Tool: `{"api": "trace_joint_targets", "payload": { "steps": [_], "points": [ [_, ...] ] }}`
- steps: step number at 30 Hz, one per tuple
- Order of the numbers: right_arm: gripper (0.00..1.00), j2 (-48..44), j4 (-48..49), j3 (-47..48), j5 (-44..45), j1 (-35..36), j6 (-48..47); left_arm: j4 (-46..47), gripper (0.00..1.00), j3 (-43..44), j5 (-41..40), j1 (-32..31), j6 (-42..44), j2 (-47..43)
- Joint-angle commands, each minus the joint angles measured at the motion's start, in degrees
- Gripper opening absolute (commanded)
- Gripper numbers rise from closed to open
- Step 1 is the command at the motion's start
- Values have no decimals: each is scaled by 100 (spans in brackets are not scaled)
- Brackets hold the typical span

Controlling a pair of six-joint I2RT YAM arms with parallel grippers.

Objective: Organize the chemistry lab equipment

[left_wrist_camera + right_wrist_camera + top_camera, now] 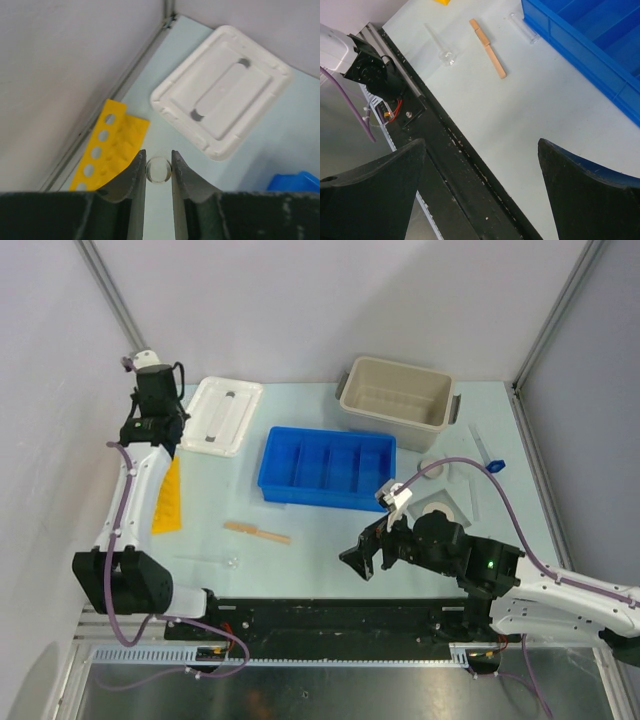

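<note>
Near the far left corner, the left gripper (158,161) was squeezed almost shut on 1 clear glass tube (158,170). It was probably headed for a hole in the yellow rack (107,150). Only the left wrist view showed this hold. At the front edge, the right gripper (481,145) gaped wide and empty. It faced the wooden stick (487,47) and 2 loose tubes (440,46).

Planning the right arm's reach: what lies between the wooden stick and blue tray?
One clear glass tube, close to the blue tray; the right wrist view shows it.

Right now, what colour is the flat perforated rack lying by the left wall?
Yellow; the flat perforated rack shows best in the left wrist view.
</note>
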Motion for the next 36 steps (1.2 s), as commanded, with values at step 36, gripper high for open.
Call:
{"api": "trace_joint_targets", "payload": {
  "steps": [36],
  "points": [
    [99, -276, -193, 4, -791, -820, -391, 1045, 13, -255, 287, 1242, -182, 782]
  ]
}}
